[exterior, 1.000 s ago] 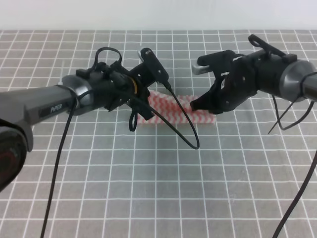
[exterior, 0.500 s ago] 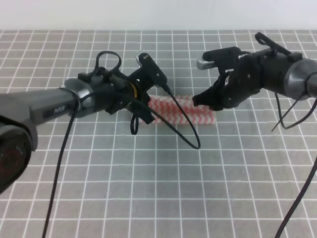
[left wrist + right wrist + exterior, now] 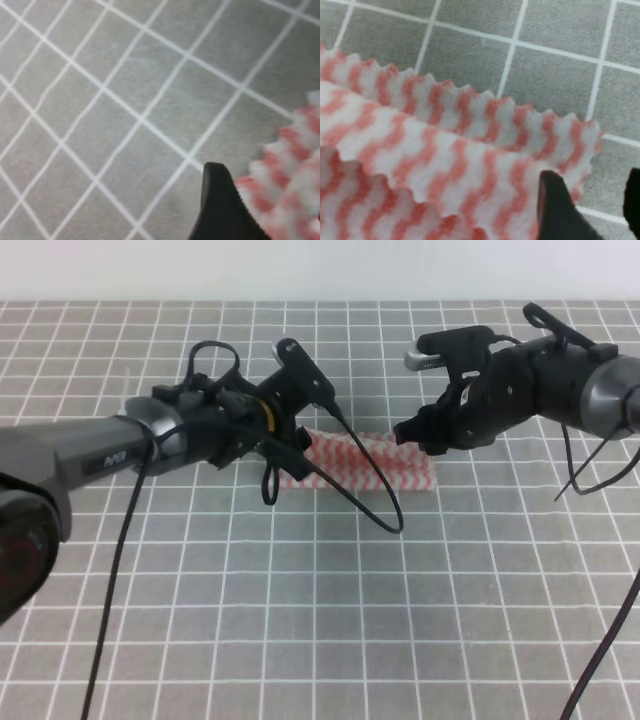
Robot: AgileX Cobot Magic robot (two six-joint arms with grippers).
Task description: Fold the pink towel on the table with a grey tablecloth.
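Nearest you, the grey gridded tablecloth (image 3: 320, 620) lies bare; mid-table, the pink towel (image 3: 370, 462) rests as a narrow folded strip between the left gripper (image 3: 295, 455) and right gripper (image 3: 415, 432), whose jaw states you cannot tell. Brushing a loose layer could undo your fold. Beyond, a white wall (image 3: 320, 270).

The pink towel (image 3: 445, 165) under me is soft, fuzzy cloth with a napped, matt weave and pinked zigzag edges. The table (image 3: 300, 620) wears a flat, matt grey cloth with thin white lines. My right pincer (image 3: 592, 207) has matt black fingers that look like plastic.
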